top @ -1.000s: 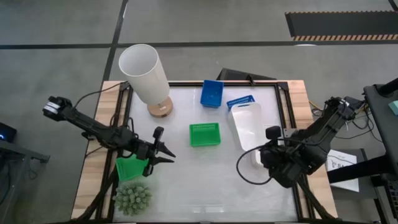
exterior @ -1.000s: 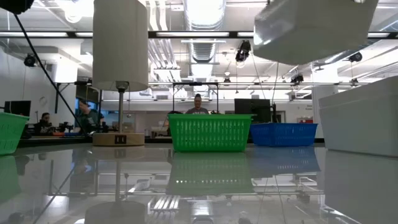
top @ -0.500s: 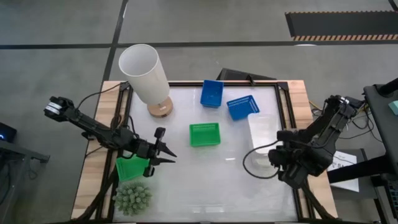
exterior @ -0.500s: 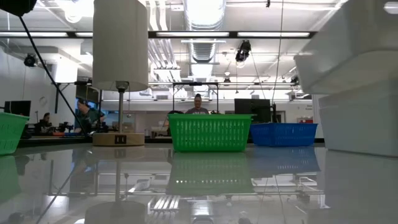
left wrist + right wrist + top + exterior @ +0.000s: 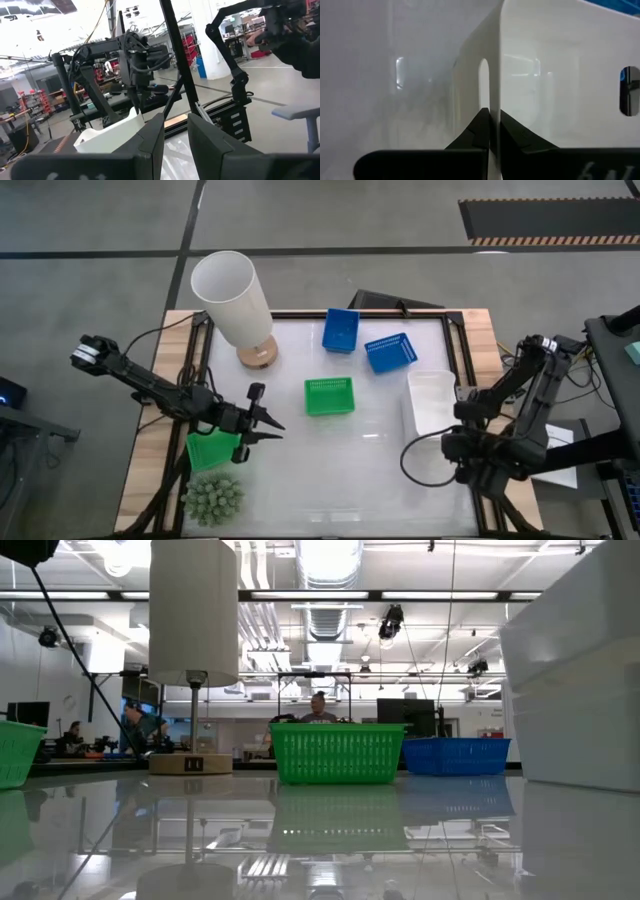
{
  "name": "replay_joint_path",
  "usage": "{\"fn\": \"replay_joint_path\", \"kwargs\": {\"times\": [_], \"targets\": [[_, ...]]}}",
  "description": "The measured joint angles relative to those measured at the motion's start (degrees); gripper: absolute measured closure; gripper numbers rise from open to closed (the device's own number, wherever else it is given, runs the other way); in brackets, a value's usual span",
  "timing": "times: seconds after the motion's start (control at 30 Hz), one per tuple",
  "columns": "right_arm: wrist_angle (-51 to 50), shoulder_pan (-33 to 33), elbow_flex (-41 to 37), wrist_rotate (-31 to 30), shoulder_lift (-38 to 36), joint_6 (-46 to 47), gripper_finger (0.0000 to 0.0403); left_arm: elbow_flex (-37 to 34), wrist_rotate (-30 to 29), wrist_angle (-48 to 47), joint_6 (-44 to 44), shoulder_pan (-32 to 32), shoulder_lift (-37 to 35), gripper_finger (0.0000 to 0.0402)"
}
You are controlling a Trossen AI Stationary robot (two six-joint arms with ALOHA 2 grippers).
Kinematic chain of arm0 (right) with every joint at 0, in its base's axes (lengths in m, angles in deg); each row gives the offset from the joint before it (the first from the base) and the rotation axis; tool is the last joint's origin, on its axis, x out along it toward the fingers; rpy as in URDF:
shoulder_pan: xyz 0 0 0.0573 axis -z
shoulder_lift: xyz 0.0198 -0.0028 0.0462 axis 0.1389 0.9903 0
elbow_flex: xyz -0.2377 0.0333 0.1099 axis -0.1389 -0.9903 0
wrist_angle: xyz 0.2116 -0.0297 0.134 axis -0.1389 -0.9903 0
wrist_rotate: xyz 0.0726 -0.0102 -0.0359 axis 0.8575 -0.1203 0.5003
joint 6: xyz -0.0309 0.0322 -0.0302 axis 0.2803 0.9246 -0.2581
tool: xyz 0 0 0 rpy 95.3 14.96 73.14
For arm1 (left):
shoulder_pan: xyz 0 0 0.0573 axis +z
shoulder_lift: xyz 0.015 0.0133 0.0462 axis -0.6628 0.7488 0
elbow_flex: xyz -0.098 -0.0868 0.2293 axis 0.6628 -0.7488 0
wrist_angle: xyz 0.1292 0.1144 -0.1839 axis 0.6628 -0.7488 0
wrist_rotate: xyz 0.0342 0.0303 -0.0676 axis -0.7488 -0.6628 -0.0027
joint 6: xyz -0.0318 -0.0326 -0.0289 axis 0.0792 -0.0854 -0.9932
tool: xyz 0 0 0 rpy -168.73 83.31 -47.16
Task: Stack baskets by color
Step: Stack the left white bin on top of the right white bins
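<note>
A white basket (image 5: pixel 432 400) sits at the table's right side with my right gripper (image 5: pixel 449 427) shut on its near end. In the low view it shows as a white block (image 5: pixel 575 680) with a step across it, reaching down to the table. A green basket (image 5: pixel 329 395) stands mid-table, with two blue baskets (image 5: pixel 341 329) (image 5: pixel 390 352) behind it. Another green basket (image 5: pixel 212 448) lies under my left arm. My left gripper (image 5: pixel 272 428) hangs above the table, open, with nothing between its fingers (image 5: pixel 150 137). My right gripper pinches the white basket's end wall (image 5: pixel 490 97) at its rim, just below the handle slot (image 5: pixel 484 80), one finger inside and one outside. The fingers come steeply from above, from the near right. Whether the basket sits on the table or in another white one, I cannot tell.
A tall white lamp (image 5: pixel 232 300) on a wooden foot stands at the far left. A spiky green plant (image 5: pixel 212 498) sits at the near left corner. Free glossy table lies along the near edge, between the plant and my right arm.
My right gripper has carried the white basket toward the table's right edge and down, rolling its wrist. The basket has turned from slanting to square with the table, and the second blue basket now shows in full.
</note>
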Motion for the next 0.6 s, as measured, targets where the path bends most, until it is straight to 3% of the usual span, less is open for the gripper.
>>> {"fn": "replay_joint_path", "kwargs": {"times": [0.6], "targets": [[0.9, 0.0, -4.0, 0.6, 0.0, 7.6, 0.0394, 0.0, 0.0, 0.0, 1.4, 0.1, 0.0, 0.0332]]}}
